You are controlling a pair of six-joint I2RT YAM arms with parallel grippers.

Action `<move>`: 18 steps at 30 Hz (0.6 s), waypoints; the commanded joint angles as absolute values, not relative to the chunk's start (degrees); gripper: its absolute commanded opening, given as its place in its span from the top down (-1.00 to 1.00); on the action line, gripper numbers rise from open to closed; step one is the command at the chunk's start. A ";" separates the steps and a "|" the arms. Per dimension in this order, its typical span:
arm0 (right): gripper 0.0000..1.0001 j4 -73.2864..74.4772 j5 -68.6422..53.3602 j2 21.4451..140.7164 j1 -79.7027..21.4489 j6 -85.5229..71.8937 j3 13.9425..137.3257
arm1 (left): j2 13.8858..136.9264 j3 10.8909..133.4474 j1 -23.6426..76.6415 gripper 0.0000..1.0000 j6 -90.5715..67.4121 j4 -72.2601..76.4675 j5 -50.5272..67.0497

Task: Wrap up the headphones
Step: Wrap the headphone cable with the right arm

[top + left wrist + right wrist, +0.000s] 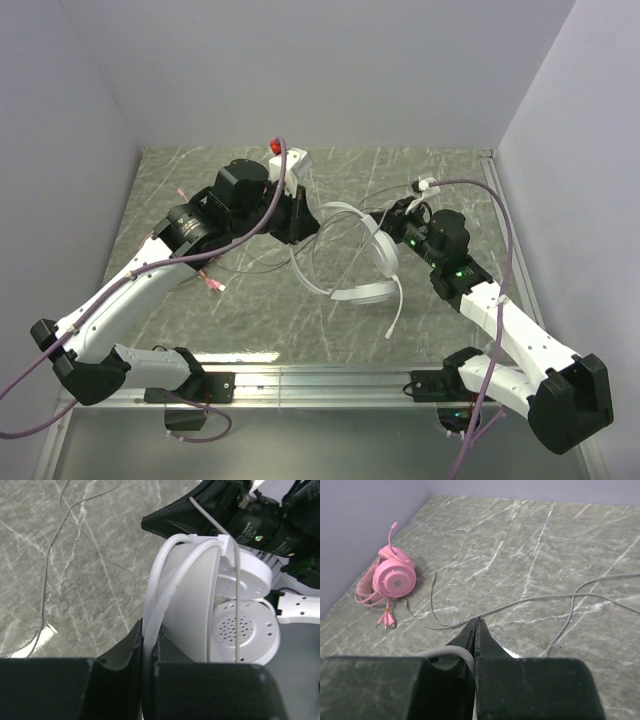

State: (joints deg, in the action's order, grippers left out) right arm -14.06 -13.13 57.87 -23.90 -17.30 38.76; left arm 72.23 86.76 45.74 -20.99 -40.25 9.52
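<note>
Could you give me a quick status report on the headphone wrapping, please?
Left gripper shut on headband of white over-ear headset. Right gripper shut, apparently pinching its thin pale cable. All-pink corded headset lies well aside, nothing blocking.

The table (530, 540) was grey-green marble with white veining. The white headset (240, 630) was plain white, its cable (545, 600) pale grey. The pink headset (394, 577) was uniformly pink; its plugs (386, 622) appeared orange-banded.
</note>
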 commanded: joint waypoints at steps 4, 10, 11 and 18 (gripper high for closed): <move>0.97 -16.26 -9.93 57.74 -22.68 -17.75 38.14 | 70.49 92.11 46.41 0.99 -25.49 -37.36 23.46; 0.95 -19.24 -11.07 58.62 -22.76 -18.98 37.00 | 71.19 94.56 45.97 0.99 -26.89 -36.39 29.08; 0.94 -19.68 -11.60 58.80 -22.76 -19.25 36.65 | 71.28 94.92 45.97 0.99 -27.07 -36.47 29.70; 0.85 -23.02 -14.24 61.43 -22.68 -21.00 35.68 | 71.81 97.64 45.70 1.00 -28.56 -36.91 33.57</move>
